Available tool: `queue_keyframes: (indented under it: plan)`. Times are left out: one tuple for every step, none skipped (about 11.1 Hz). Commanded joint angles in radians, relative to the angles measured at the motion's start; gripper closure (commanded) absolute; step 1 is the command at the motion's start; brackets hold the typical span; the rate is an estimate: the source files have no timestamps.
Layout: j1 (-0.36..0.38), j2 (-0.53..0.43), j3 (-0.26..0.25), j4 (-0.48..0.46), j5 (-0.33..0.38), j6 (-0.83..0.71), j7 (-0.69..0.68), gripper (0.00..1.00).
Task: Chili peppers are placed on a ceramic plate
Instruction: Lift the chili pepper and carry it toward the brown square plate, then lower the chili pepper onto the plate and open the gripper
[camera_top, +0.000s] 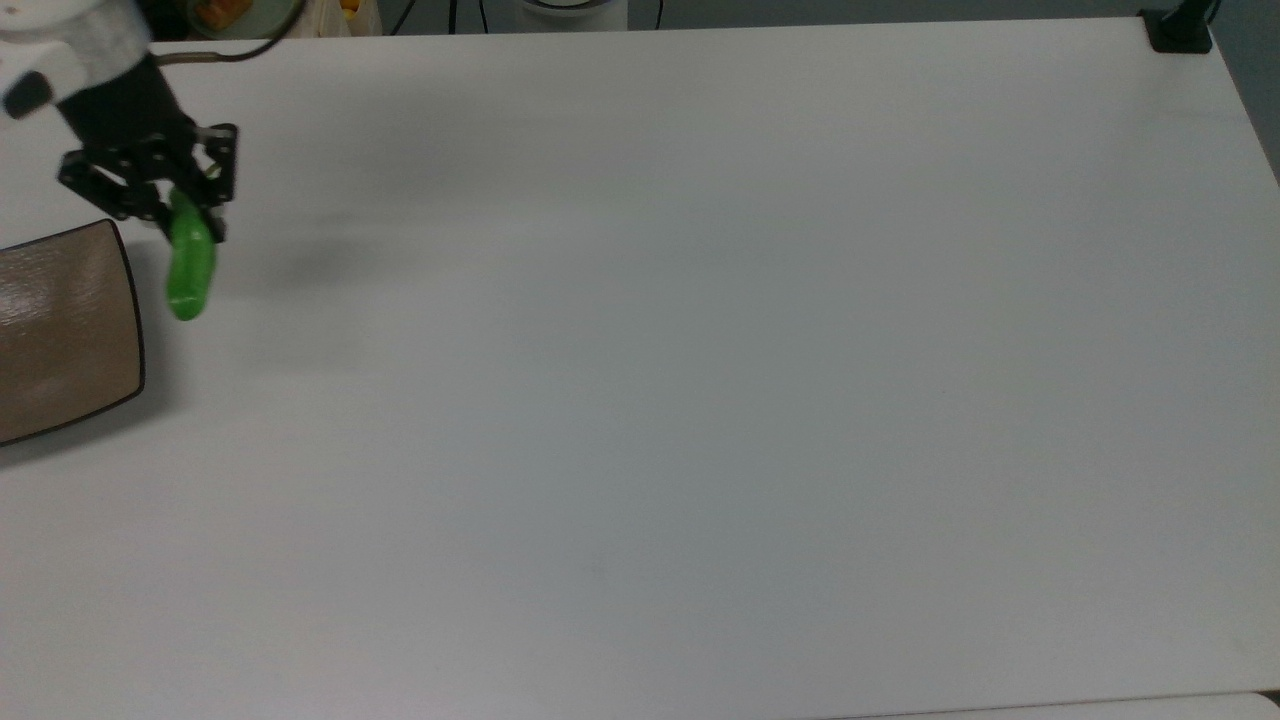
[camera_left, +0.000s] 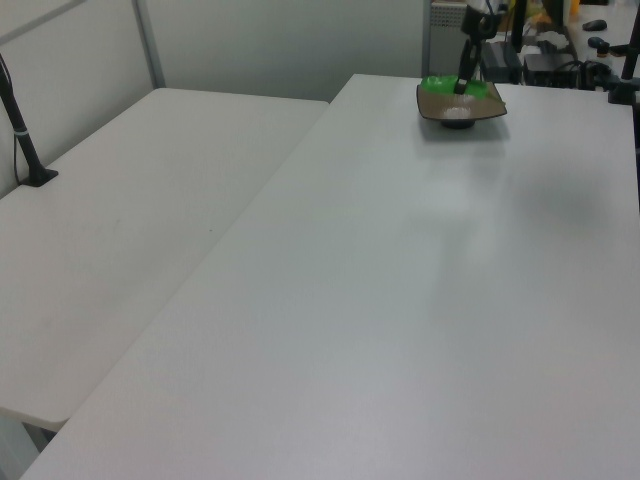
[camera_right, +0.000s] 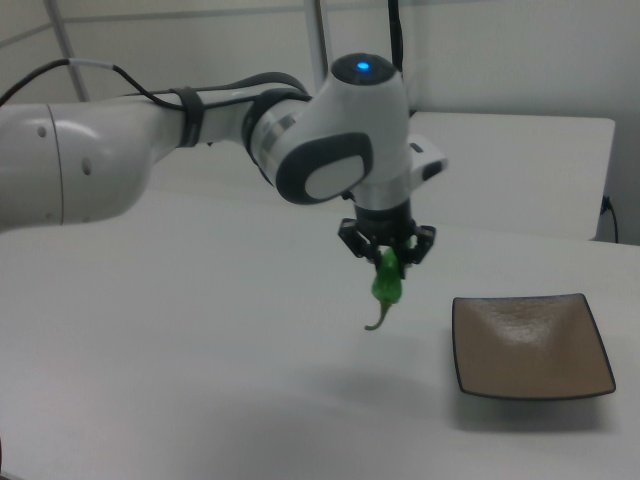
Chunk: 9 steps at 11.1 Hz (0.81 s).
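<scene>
Here the glossy, bright green chili pepper (camera_right: 387, 283) is clamped in the black gripper (camera_right: 387, 252) fingers; its curved brownish stem, seemingly, is seen in the right view, beside the tan-brown squarish ceramic plate (camera_right: 530, 343).

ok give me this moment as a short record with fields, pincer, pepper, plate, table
pincer: shut on the chili pepper, held above the table
chili pepper: bright green, in the air, gripped around the middle, stem hanging down in the right view
ceramic plate: tan-brown with dark rim, nothing on it, resting on the table
pepper vs plate: just off the plate's edge in the top view and the right view, not yet over it
table: white
</scene>
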Motion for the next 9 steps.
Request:
queue_keyframes:
  plan:
    - [-0.102,0.104,0.001,0.092,0.106,0.063,-0.061,0.90]
    - [-0.125,0.155,0.003,0.146,0.130,0.072,-0.058,0.90]
    - [-0.159,0.179,0.011,0.169,0.166,0.101,-0.058,0.90]
    - [-0.193,0.186,0.027,0.172,0.196,0.156,-0.060,0.90]
    - [-0.216,0.198,0.046,0.173,0.213,0.204,-0.060,0.88]
    - [-0.225,0.204,0.063,0.173,0.213,0.226,-0.061,0.62]
    - [-0.224,0.209,0.064,0.165,0.210,0.253,-0.058,0.01]
    - [-0.224,0.209,0.064,0.165,0.213,0.255,-0.055,0.00]
    - [-0.222,0.207,0.064,0.165,0.213,0.248,-0.050,0.00]
